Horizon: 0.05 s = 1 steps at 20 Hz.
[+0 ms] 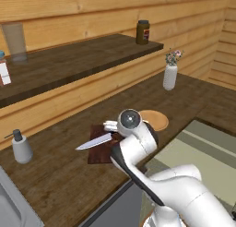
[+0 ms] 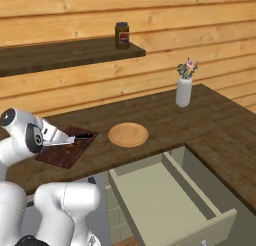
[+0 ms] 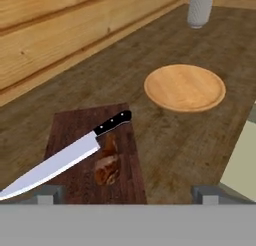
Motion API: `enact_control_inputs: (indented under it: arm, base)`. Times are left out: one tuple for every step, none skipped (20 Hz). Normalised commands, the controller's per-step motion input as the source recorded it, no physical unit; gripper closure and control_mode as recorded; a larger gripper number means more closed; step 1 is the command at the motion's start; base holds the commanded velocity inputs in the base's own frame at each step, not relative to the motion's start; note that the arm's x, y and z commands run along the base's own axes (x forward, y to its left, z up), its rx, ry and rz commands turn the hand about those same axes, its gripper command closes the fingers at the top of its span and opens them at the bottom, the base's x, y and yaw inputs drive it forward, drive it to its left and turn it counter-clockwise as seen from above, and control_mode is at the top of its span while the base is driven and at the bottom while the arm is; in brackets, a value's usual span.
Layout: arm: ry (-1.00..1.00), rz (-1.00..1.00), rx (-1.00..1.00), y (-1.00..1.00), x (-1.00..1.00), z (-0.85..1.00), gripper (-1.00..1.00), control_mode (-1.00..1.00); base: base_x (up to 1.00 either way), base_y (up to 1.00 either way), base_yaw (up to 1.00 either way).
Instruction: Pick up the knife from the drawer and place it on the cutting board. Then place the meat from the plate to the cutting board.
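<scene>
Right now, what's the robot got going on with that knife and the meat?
Gripper open, holding nothing, above the cutting board. Knife and meat both on the board. Plate bare. Drawer open. Nothing in the way.

No lettering can be read anywhere in this kitchen: the red-and-white label on the dark brown jar (image 1: 143, 32) on the wooden shelf (image 1: 69, 60) is blurred, showing colour patches but no legible words.

A white vase (image 1: 170, 77) of flowers stands on the counter (image 1: 55, 175), a dark jar (image 1: 143, 32) on the shelf (image 1: 69, 60).
</scene>
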Motion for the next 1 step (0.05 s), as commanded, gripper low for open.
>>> enact_control_inputs:
  arm:
    - [0.0, 0.0, 0.0, 0.0, 0.0, 0.0, -1.0, -1.0]
  base:
    - [0.0, 0.0, 0.0]
